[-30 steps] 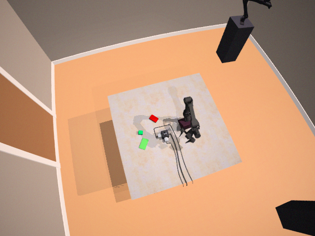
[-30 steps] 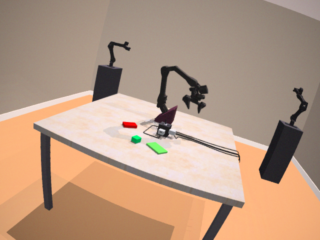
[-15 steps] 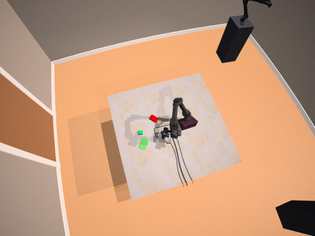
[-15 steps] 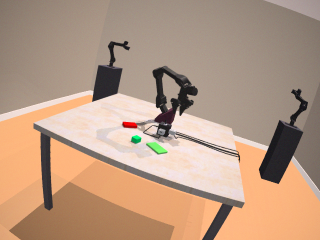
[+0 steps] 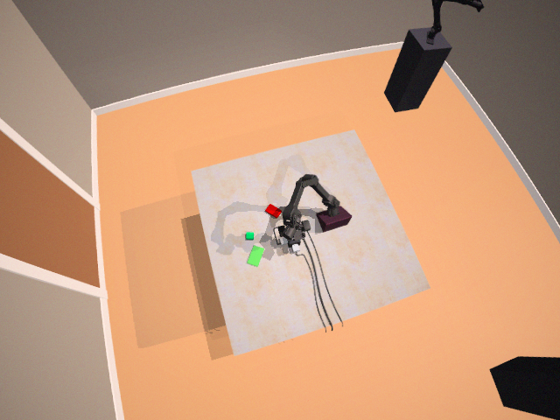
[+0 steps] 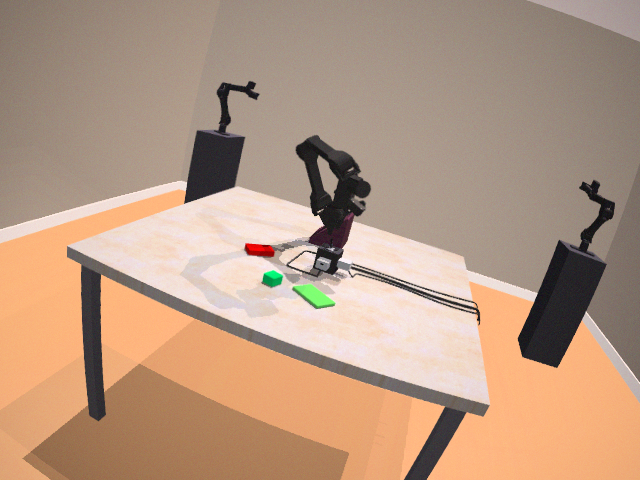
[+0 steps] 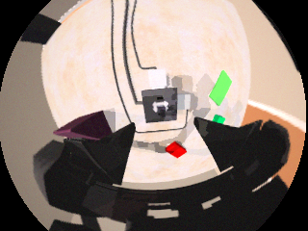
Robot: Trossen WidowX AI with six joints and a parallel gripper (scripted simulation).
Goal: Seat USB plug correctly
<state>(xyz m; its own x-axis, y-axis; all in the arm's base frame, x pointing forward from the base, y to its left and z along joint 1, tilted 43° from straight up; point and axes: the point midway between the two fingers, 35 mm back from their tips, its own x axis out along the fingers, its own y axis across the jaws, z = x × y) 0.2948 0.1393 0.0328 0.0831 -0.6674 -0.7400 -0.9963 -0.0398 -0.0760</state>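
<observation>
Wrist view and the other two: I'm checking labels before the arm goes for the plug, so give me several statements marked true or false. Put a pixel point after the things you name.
1. The gripper (image 6: pixel 330 238) (image 7: pixel 165 122) is open. True.
2. The gripper holds the red block (image 5: pixel 273 210) (image 6: pixel 259 250) (image 7: pixel 176 149). False: nothing is between its fingers; the block rests on the table.
3. The power cube (image 6: pixel 328 257) (image 7: pixel 160 104) is white. False: it is dark.
4. The flat green slab (image 5: pixel 255 255) (image 6: pixel 313 296) (image 7: pixel 220 88) lies on the table. True.
</observation>
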